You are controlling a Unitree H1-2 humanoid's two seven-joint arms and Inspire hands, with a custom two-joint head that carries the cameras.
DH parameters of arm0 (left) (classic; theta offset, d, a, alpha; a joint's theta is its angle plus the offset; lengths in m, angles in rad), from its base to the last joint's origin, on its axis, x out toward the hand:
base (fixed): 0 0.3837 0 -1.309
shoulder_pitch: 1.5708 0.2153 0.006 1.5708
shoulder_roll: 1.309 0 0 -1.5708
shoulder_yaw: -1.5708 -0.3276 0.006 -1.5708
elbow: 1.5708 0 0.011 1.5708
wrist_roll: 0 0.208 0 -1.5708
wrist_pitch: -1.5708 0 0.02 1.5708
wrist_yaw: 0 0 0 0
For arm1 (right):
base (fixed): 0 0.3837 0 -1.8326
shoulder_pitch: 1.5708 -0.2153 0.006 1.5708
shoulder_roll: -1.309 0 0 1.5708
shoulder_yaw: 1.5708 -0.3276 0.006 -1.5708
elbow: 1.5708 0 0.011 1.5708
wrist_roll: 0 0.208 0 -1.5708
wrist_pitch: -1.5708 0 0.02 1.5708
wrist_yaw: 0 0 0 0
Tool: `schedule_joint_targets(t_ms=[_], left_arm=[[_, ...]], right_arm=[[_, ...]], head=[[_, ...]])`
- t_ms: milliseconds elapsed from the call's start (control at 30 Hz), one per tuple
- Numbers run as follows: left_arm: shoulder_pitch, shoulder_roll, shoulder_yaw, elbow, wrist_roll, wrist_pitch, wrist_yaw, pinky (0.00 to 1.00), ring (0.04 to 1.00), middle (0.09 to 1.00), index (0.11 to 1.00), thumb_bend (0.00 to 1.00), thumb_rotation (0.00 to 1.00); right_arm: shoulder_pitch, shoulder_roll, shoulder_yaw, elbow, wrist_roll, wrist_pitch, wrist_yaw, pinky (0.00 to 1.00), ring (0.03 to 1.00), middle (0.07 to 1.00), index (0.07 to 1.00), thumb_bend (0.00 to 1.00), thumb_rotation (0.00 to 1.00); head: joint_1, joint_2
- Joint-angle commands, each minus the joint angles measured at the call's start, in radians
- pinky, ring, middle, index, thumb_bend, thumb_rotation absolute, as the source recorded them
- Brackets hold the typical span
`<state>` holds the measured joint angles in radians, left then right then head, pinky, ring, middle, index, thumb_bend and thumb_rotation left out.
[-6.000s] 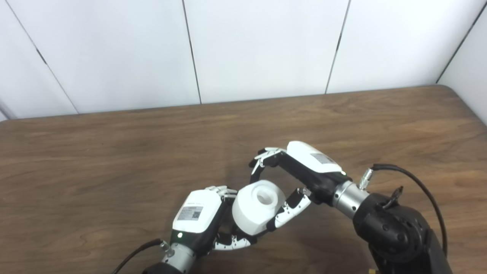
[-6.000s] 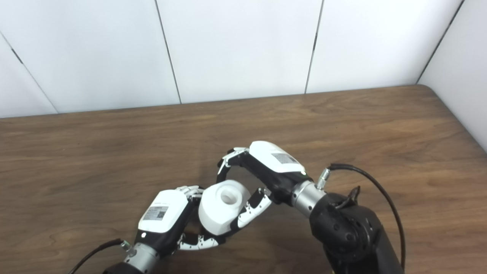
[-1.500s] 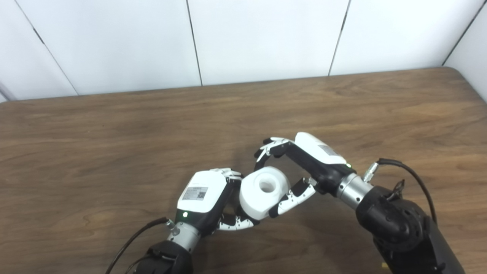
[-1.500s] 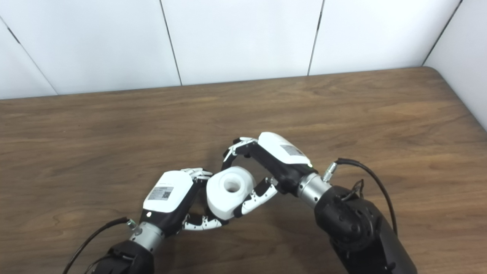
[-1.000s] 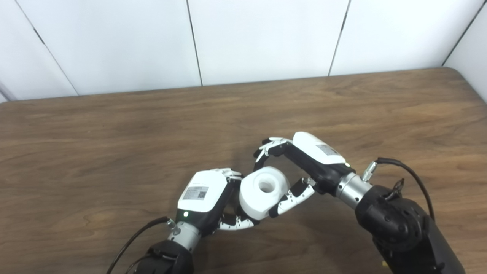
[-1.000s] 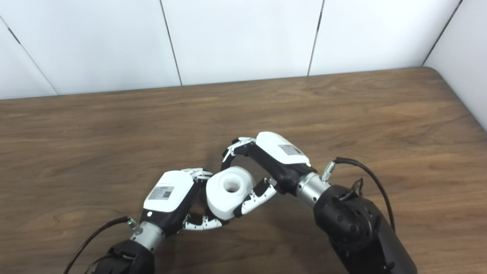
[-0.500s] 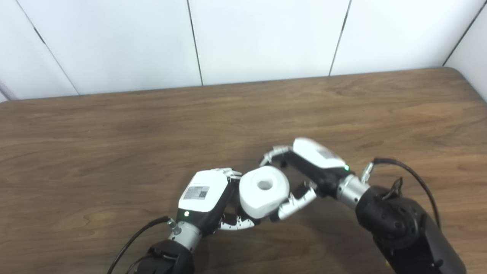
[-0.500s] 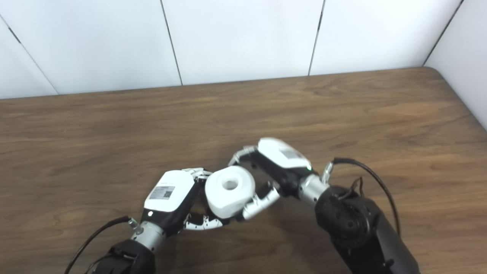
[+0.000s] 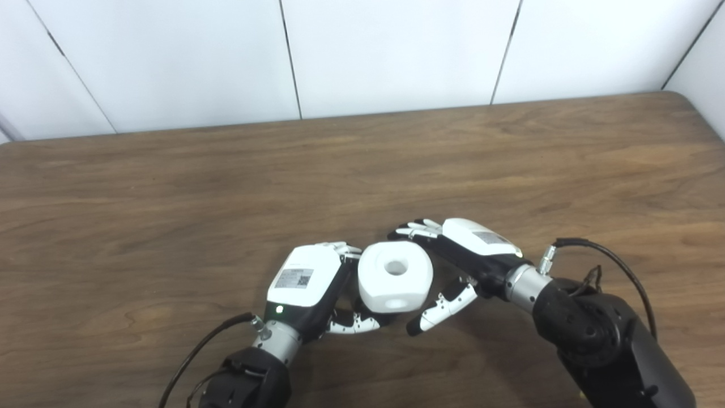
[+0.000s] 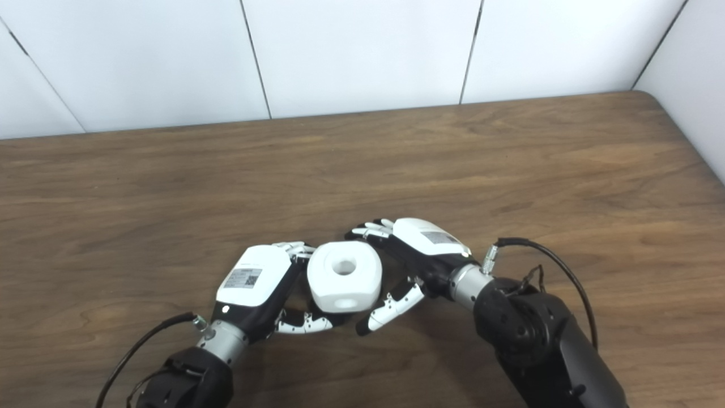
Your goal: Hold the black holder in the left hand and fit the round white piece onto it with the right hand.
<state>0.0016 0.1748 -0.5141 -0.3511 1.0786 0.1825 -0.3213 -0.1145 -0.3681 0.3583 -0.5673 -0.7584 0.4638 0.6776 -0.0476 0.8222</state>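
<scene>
White piece [image 9: 395, 276] sits between both hands over the table [image 9: 170, 187]. Left hand [image 9: 308, 286] curls closed beneath it; holder hidden. Right hand [image 9: 453, 266] is spread apart beside it, apparently released. Looks seated; next, confirm fit.

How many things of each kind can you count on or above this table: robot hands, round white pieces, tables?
Robot hands: 2, the left hand and the right hand.
Round white piece: 1, between the two hands.
Table: 1.
Total: 4. No black holder shows clearly.
</scene>
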Motion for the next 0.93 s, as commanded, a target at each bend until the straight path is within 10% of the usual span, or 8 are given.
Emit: schedule_joint_targets(t_ms=[0,333,900], left_arm=[[0.013,0.000,-0.032,0.038,0.004,-0.009,-0.059,0.83,0.835,0.762,0.485,0.52,0.05],[0.013,0.000,-0.032,0.045,-0.001,-0.011,-0.053,0.84,0.840,0.767,0.485,0.52,0.05],[0.016,0.019,-0.022,0.053,-0.012,-0.023,-0.033,0.83,0.829,0.761,0.485,0.52,0.05]], right_arm=[[-0.026,-0.008,-0.014,-0.036,-0.010,-0.007,0.002,0.93,1.000,0.944,0.898,1.00,0.42],[-0.040,-0.008,-0.057,-0.070,-0.011,0.002,0.042,0.96,1.000,0.955,0.940,1.00,0.48],[0.002,0.018,-0.309,-0.223,-0.005,0.005,0.242,0.97,1.000,0.994,0.996,1.00,0.45]], head=[[0.000,0.000],[0.003,-0.005],[0.000,-0.020]])
